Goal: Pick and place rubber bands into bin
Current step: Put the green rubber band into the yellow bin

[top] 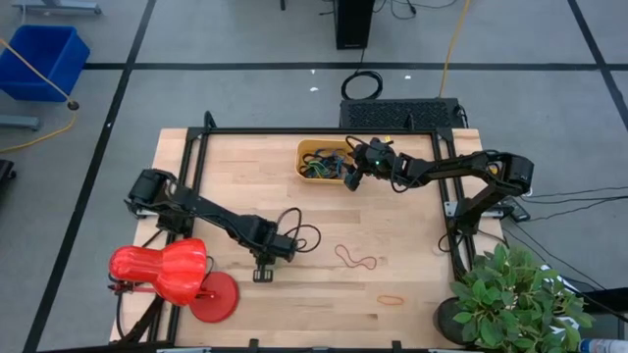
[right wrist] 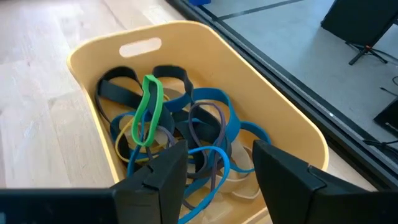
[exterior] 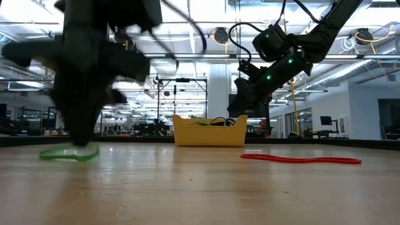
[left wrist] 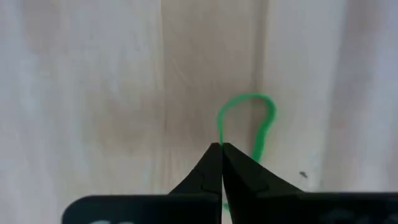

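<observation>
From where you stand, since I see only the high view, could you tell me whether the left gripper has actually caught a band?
Observer: Yes. The left gripper is shut on a green rubber band lying on the table.
Operator: Thank you. Is the right gripper carrying anything?
Observer: No. The right gripper is open and empty, above the bin.
Operator: And what is in the bin?
Observer: A tangled pile of bands: black, blue and tan, with one green loop on top.
</observation>
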